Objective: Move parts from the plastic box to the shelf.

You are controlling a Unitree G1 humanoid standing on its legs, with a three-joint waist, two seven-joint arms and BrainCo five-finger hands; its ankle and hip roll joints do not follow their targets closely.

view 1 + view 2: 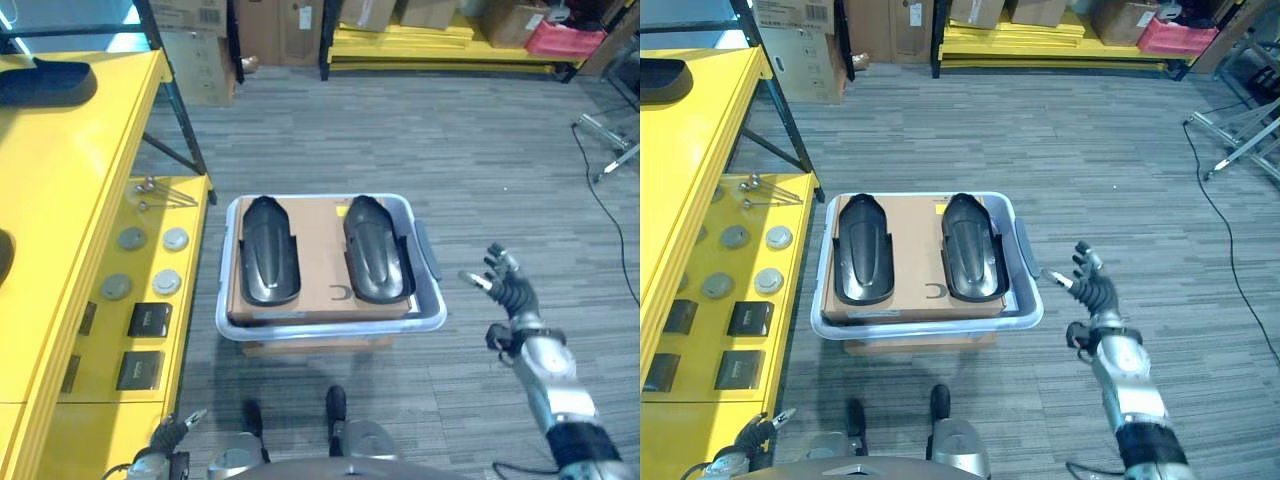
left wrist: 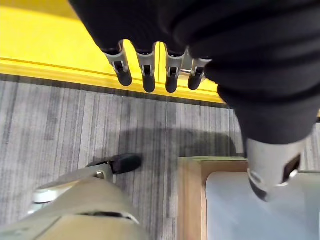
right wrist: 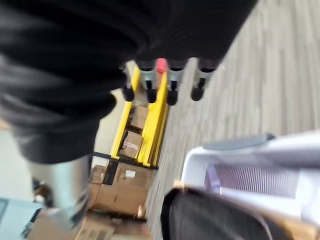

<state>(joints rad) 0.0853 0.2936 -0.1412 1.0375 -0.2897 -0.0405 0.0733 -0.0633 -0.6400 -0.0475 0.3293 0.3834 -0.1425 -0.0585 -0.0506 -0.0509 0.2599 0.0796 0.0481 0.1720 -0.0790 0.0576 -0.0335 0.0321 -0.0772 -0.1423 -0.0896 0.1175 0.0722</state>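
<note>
Parts, two black moulded shells, lay side by side on a cardboard sheet (image 1: 325,272) inside the plastic box (image 1: 432,305) on the floor: the left part (image 1: 268,250) and the right part (image 1: 375,247). Each ran with its long axis away from the robot. The right hand (image 1: 505,283) hung just beside the box's right wall, fingers spread and relaxed, holding nothing; the right part lay to its left, apart from it, making this the nearer hand. The left hand (image 2: 150,70) hung low by the yellow shelf (image 1: 90,200), fingers straight and empty. Judgement: no part had yet been gripped. The parts' undersides were hidden, and the right wrist view caught one part's end indistinctly.
</note>
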